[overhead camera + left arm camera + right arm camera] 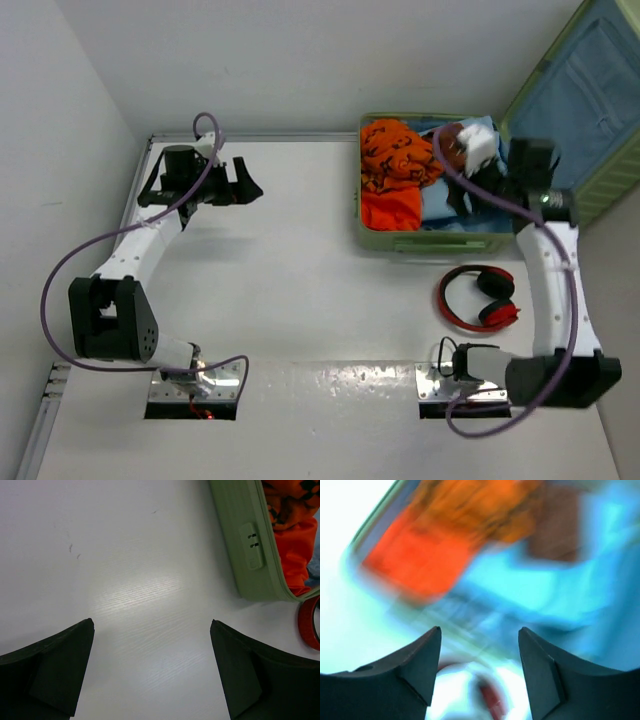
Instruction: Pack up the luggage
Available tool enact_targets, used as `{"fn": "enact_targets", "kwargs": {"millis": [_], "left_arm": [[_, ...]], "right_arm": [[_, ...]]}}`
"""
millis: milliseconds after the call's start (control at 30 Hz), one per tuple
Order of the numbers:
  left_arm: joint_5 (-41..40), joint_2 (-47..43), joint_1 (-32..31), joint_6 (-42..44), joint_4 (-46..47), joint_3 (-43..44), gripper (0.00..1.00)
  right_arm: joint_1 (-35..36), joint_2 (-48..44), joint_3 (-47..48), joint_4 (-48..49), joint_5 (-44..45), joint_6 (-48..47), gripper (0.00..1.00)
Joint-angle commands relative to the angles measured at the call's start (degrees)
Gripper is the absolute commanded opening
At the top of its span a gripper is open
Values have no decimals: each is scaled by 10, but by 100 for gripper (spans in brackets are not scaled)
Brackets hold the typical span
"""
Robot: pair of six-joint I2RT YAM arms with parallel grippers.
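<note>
From above, you see the luggage (420, 240) lying open at the far right of the table (300, 280). Its lid stands up to the right and shows pale blue lining. Orange clothing (395, 160) fills the left part of the shell. Red headphones (478, 298) lie on the table just in front of it, beside your right arm.

Your left gripper (250, 180) hangs over bare table at the far left, well apart from the case. Its wrist camera shows what the overhead cannot. Both fingers are spread wide with nothing between them. The case's ribbed green side, with a small latch plate, crosses the upper right corner of that view, and a sliver of the headphones shows at the right edge.

Your right gripper (480, 632) sits over the right side of the open shell. Its wrist view is badly smeared, with orange and blue patches below. The fingers stand partly apart and hold nothing.

The tabletop is white with a faint wood grain and a glare patch. Plain pale walls (250, 60) close it in at the back and left. Purple cables (55, 290) loop along both arms.
</note>
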Motion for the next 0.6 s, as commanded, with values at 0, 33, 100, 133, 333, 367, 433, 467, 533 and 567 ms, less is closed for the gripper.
{"fn": "enact_targets", "kwargs": {"millis": [0, 33, 100, 133, 333, 367, 433, 467, 533, 567], "left_arm": [[2, -26, 5, 2, 15, 18, 100], [-3, -34, 5, 8, 15, 18, 100], [-9, -39, 5, 13, 15, 10, 100], [-14, -39, 5, 13, 15, 10, 100], [-19, -45, 5, 18, 10, 3, 100], [-19, -45, 5, 18, 10, 3, 100], [-25, -52, 5, 18, 10, 3, 100], [-25, -52, 5, 18, 10, 3, 100], [-25, -57, 5, 24, 10, -4, 100], [-25, -57, 5, 29, 10, -4, 100]], "right_arm": [[47, -71, -179, -87, -7, -49, 62], [89, -89, -273, -86, 2, -46, 62], [119, -137, -329, -89, 30, -39, 62], [138, -164, -404, -70, 41, -30, 62], [192, -209, -548, 28, 140, 0, 64], [194, -201, -560, 39, 144, 2, 64], [192, -184, -568, 56, 144, -1, 69], [193, -177, -573, 71, 145, -3, 70], [193, -163, -576, 81, 148, -7, 73], [193, -162, -577, 89, 148, -10, 73]]}}
